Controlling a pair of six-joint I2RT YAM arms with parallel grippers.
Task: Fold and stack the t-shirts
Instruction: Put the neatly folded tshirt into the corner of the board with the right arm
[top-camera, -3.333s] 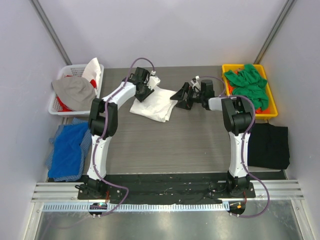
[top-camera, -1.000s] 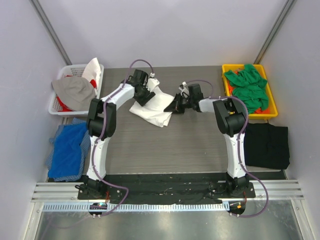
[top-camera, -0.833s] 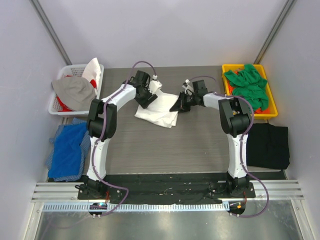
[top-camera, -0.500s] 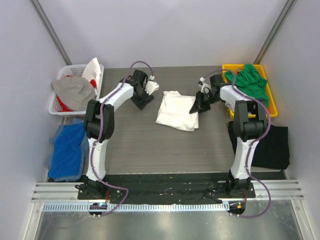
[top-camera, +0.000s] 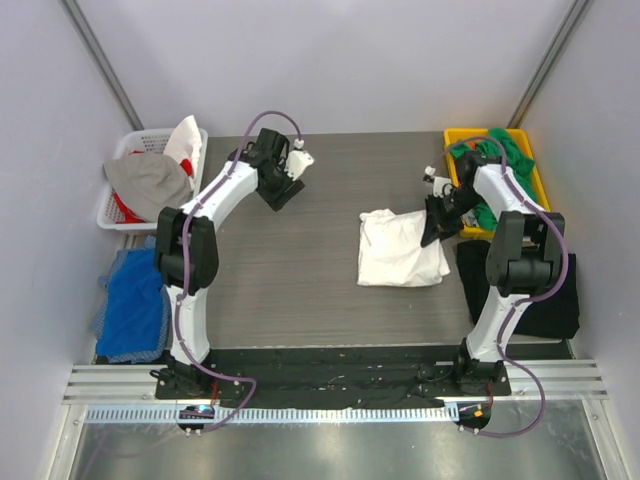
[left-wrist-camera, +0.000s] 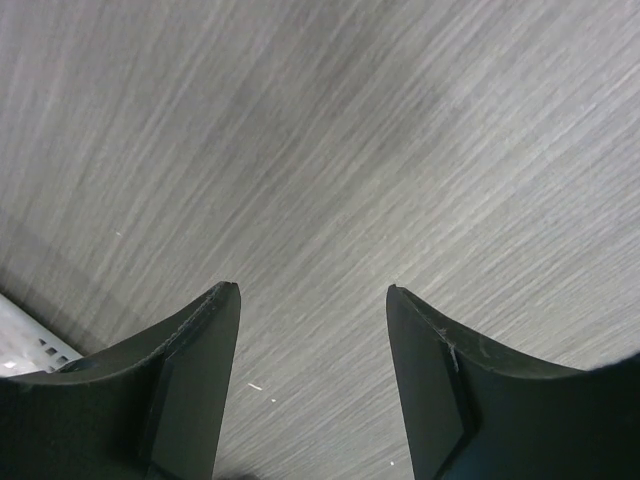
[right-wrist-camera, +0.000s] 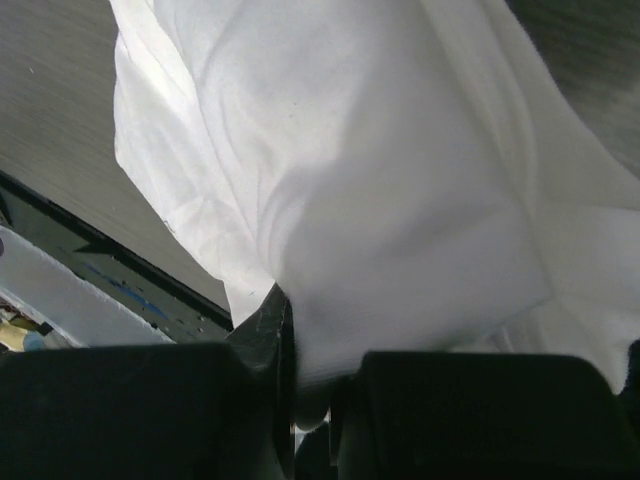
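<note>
Tabletop (top-camera: 300, 260) of grey wood grain, pale walls (top-camera: 320, 60), white t-shirt (top-camera: 395, 255) perhaps folded

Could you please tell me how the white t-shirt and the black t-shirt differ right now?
The white t-shirt is rumpled and pinched by the right gripper; the black t-shirt lies flat, ungripped. The white one sits toward the middle of the table, the black one at its right edge. Both lie on the robot's right side.

Nothing legible in any view: no lettering, label, brand or number made out on white t-shirt (top-camera: 400, 255), yellow bin (top-camera: 462, 132), basket (top-camera: 140, 133) or worktop (top-camera: 300, 260).
</note>
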